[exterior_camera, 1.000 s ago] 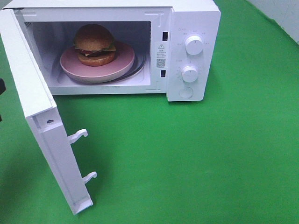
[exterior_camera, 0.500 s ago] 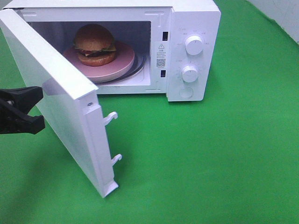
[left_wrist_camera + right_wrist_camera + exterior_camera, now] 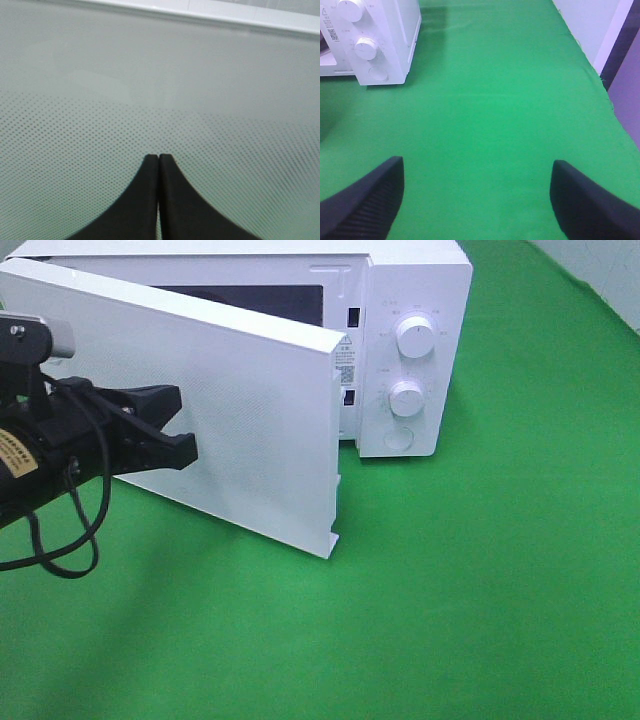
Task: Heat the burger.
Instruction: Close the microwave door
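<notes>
**Exterior high view.** A white box-shaped microwave oven (image 3: pixel 410 350) stands at the far edge of a green cloth-covered worktop (image 3: pixel 480 570). Its flat white door (image 3: pixel 250 420), hinged on the oven's left side, stands partly closed at an angle across the front of the oven. The door covers nearly the whole opening, and only a dark strip of the cavity shows above its top edge. The burger cannot be seen, because the door screens the inside of the oven. On the oven's right-hand panel are an upper white dial (image 3: pixel 414 336), a lower white dial (image 3: pixel 406 398) and, below them, a round white button (image 3: pixel 398 439). The black left fingers (image 3: pixel 150 405) reach in from the oven's left and point at the door's outer face, just beside it. A black cable (image 3: pixel 70 540) loops under the arm.

**Left wrist view.** The left fingers (image 3: pixel 145 200) are pressed together with no gap, and their tips are close to the door's dot-patterned panel (image 3: pixel 150 100). Contact cannot be confirmed.

**Right wrist view.** The black right fingers (image 3: pixel 370 200) stand wide apart, holding nothing, over bare green worktop (image 3: pixel 495 100) well to the right of the oven (image 3: pixel 385 45).
</notes>
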`<state>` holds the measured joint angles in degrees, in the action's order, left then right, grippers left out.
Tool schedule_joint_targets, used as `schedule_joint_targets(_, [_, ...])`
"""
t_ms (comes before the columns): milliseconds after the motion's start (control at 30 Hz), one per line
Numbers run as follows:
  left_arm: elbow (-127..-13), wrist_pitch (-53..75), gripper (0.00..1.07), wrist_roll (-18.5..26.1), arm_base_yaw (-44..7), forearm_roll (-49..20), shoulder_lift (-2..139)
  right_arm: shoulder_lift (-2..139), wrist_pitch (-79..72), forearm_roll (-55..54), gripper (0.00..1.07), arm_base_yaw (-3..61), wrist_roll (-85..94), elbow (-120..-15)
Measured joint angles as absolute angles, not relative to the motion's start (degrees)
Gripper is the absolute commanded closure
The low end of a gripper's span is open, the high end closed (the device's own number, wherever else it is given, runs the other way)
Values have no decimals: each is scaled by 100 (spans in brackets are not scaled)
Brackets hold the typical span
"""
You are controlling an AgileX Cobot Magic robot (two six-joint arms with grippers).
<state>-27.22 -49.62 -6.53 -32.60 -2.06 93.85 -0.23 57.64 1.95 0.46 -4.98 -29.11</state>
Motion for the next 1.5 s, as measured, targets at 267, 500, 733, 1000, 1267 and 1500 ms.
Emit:
schedule_joint_targets(267, [-3472, -4841, 107, -653, -3518, -458, 9929, -23, 5764, 195, 32, 46, -498, -2911])
schedule_joint_targets(500, [-4211, -4624, 107, -653, -3529, -510, 10365, -23, 5764, 195, 32, 46, -498, -2911])
schedule_joint_targets(733, [-5065, -4469, 107, -653, -3529, -527, 10880, -23, 5764, 195, 32, 46, -498, -2911])
schedule_joint_targets(1000, [-5552, -4280, 107, -653, -3633, -447, 11270, -23, 5764, 195, 32, 46, -498, -2911])
schedule_joint_targets(1267, [-6148, -3988, 107, -264, -3713, -498, 11665, -23, 5764, 195, 32, 46, -498, -2911])
schedule_joint_targets(1500, [-6234, -3592, 107, -183, -3764, -510, 11608, -23, 5764, 189, 32, 46, -498, -2911])
